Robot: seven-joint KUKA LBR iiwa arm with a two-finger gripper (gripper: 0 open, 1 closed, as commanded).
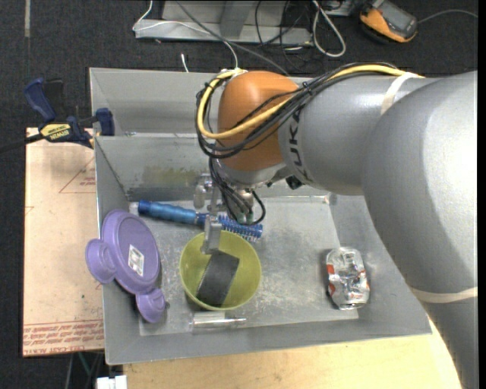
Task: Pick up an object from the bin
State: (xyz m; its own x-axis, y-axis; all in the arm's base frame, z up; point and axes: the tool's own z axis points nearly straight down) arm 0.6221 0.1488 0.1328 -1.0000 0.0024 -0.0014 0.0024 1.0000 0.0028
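Your claw hangs near the centre of the frame, above the upper-left rim of the yellow-green bowl, which holds a black rectangular block. You cannot tell whether the claw is wide or narrow. A blue brush lies just behind the bowl. A purple mouse-shaped lid sits at the left and a crushed silver can at the right.

- Beyond the bin we see a dark, carpet-like floor.
- Beyond the bin's far rim lies 1 flat grey device.
- Loose cables trail over it.
- Beyond the bin's far right corner lies 1 orange-and-black tool.
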